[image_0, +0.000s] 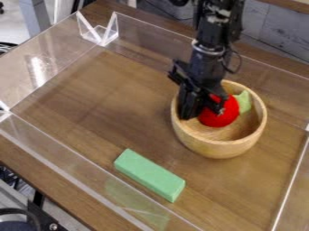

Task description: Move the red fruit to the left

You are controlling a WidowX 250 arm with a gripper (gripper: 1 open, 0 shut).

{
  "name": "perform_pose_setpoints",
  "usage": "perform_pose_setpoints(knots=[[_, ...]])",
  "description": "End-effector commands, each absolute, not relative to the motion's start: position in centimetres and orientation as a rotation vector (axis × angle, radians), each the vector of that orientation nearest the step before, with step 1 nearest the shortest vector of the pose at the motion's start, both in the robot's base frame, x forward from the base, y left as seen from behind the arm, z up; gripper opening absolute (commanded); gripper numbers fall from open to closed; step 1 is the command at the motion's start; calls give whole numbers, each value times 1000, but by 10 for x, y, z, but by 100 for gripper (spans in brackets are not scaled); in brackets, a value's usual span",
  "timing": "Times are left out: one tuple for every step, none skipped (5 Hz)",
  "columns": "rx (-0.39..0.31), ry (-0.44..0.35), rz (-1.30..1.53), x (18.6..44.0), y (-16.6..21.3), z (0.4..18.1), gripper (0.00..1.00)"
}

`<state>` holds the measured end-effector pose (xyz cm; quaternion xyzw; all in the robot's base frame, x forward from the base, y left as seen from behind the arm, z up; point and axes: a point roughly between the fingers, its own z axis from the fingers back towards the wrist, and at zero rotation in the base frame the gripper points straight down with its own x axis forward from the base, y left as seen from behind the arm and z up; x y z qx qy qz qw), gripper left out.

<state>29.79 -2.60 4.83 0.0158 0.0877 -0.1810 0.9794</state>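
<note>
The red fruit [220, 111], small and round, lies inside the wooden bowl [200, 140] right of the table's middle. My gripper [196, 101] comes down from above into the bowl's left half. Its dark fingers are open and touch the fruit's upper left side. Most of the fruit shows to the right of the fingertips, not between them, so I see no clear hold on it.
A pale green piece [243, 97] sits in the bowl behind the fruit. A green rectangular block [150, 174] lies on the wooden floor at the front. Clear plastic walls [49, 63] ring the work area, with a clear corner piece [99, 32] at the back left.
</note>
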Motion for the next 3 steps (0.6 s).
perform_pose_setpoints(knots=[[29, 57, -310, 314, -25, 89, 0], [15, -1, -231, 317, -3, 113, 0], [-2, -29, -168, 321, 6, 119, 0]])
